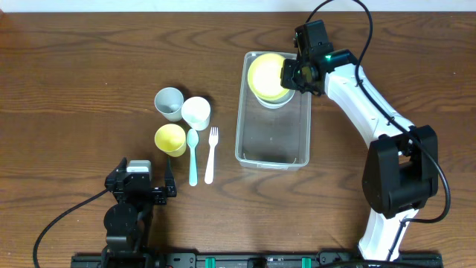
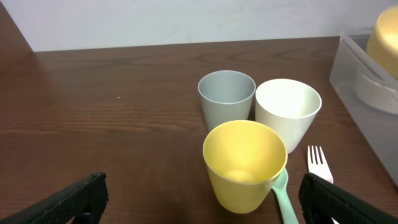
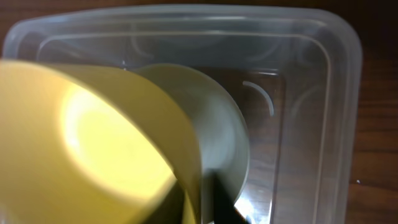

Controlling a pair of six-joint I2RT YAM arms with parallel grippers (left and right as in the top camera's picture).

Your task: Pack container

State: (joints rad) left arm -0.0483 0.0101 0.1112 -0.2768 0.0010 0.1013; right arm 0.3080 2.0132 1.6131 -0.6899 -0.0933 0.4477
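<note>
The clear container [image 1: 272, 152] lies right of the table's middle; it also shows in the right wrist view [image 3: 311, 93] and at the right edge of the left wrist view [image 2: 367, 134]. My right gripper [image 1: 291, 74] is over its far end, opening to let go of the rim of a yellow bowl [image 1: 266, 77] tilted above a white bowl [image 1: 274, 102] inside the container. In the right wrist view the yellow bowl [image 3: 93, 143] fills the left, the white bowl [image 3: 214, 124] behind it. My left gripper [image 1: 141, 186] is open and empty near the front edge.
A grey cup [image 1: 169, 103], a white cup [image 1: 195, 112] and a yellow cup [image 1: 170, 139] stand left of the container. A mint spoon [image 1: 193, 156] and a white fork [image 1: 211, 154] lie beside them. The left wrist view shows the yellow cup [image 2: 244, 163] nearest.
</note>
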